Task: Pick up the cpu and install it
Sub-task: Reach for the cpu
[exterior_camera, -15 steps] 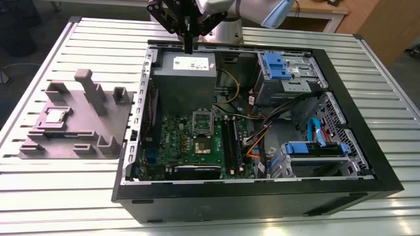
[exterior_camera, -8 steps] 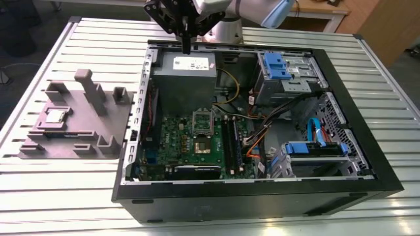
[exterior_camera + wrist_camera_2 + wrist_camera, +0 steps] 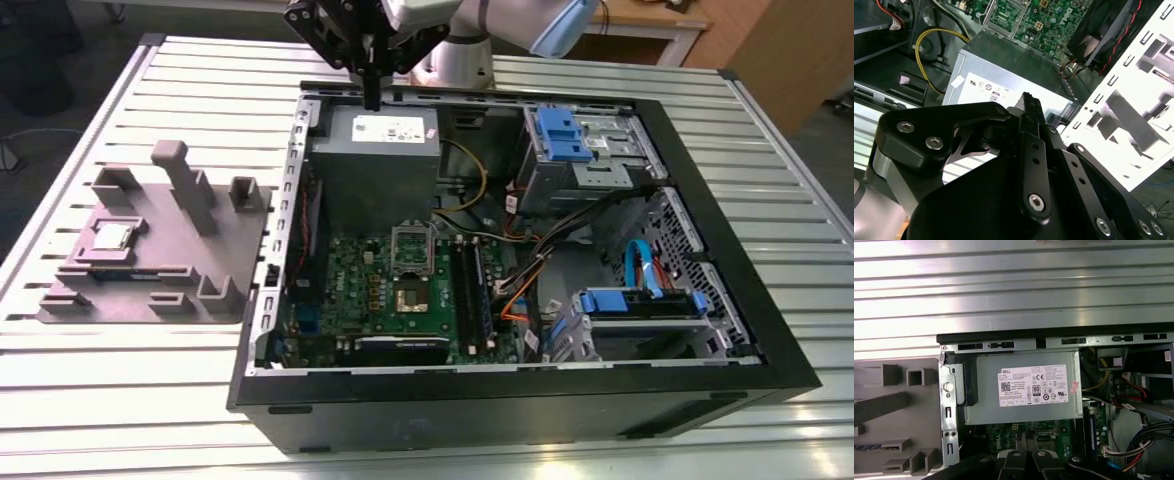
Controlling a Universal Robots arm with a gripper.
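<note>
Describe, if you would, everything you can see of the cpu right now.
The cpu is a small flat square chip with a silvery-grey metal top and a thin pale rim. It lies flat, top up, in a square pocket of the grey moulded tray, on the exterior view's left, outside the computer case. Only the tray touches it. The gripper hangs well apart from it, over the grey box inside the case.

Worktop [image 3: 134,400] is seen as silver ribbed slats, moulded tray [image 3: 200,250] as plain grey, cpu [image 3: 110,237] as silvery-grey, case [image 3: 534,400] and gripper [image 3: 371,100] as black, motherboard [image 3: 347,290] as green, power supply [image 3: 367,175] as grey with white label, drive brackets [image 3: 558,135] as blue.
</note>
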